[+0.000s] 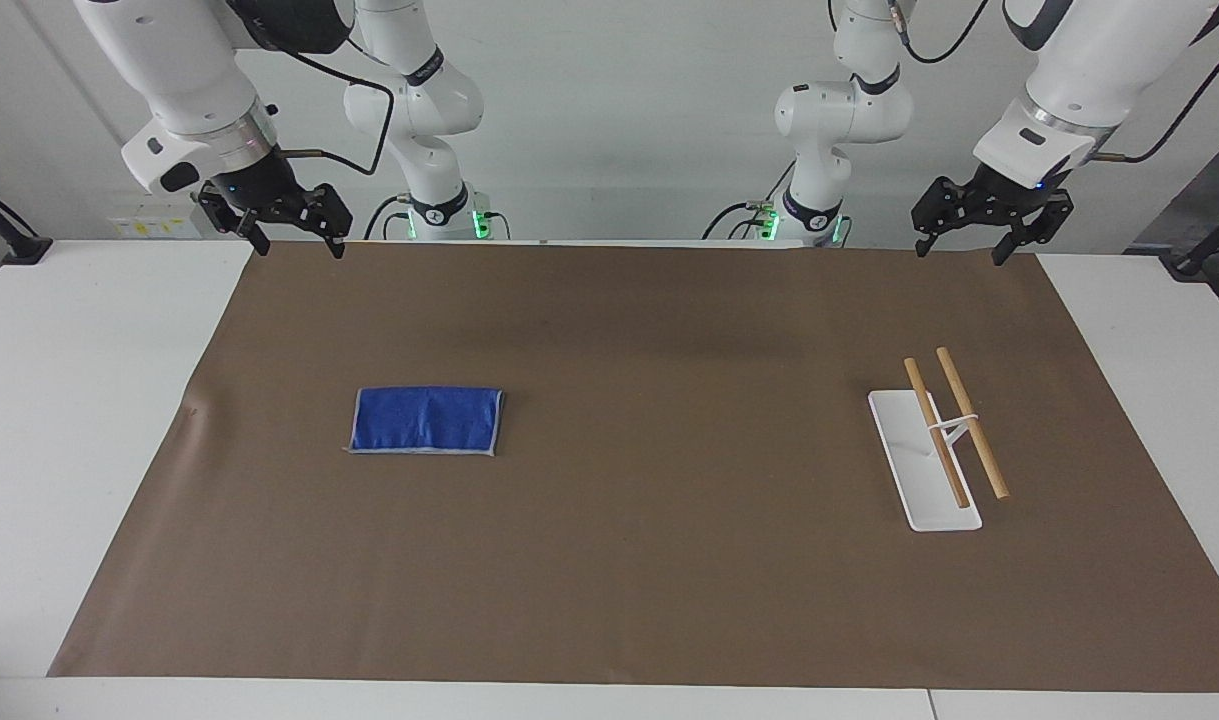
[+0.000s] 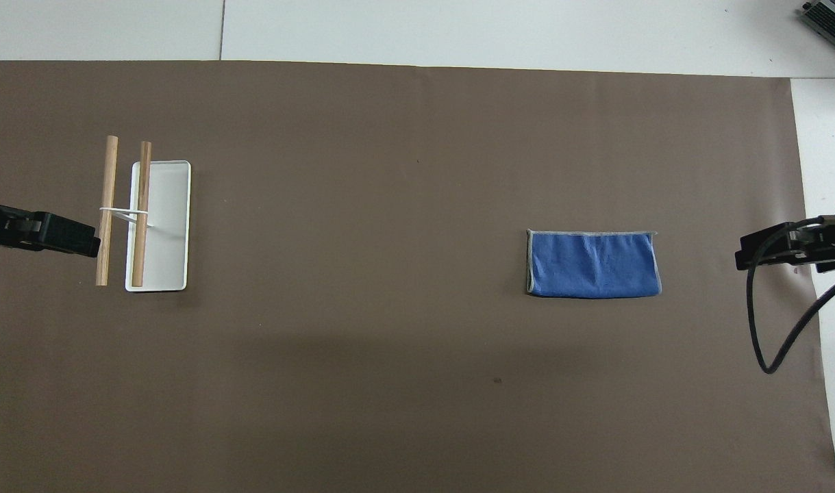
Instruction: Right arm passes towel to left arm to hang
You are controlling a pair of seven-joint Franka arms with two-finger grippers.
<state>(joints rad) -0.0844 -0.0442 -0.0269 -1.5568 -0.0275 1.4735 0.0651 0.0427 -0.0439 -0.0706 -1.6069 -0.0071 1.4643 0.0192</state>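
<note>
Both end effectors wide, empty: right end effector point(image 1: 291, 243) well clear of towel point(image 1: 426, 421); flat cloth risks a mat-only pinch; left end effector point(image 1: 959, 250) could clip the rack point(image 1: 939, 440).

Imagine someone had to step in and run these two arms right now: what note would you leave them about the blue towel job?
Right gripper: open, empty, raised over the mat at its own end.
Left gripper: open, empty, raised over the mat at its end.
Towel: folded flat on the mat, toward the right arm's end, untouched.
Rack: white base with two wooden bars, toward the left arm's end, bare.
Done: nothing.
Left: right arm picks up towel, passes it over, left arm hangs it.
</note>
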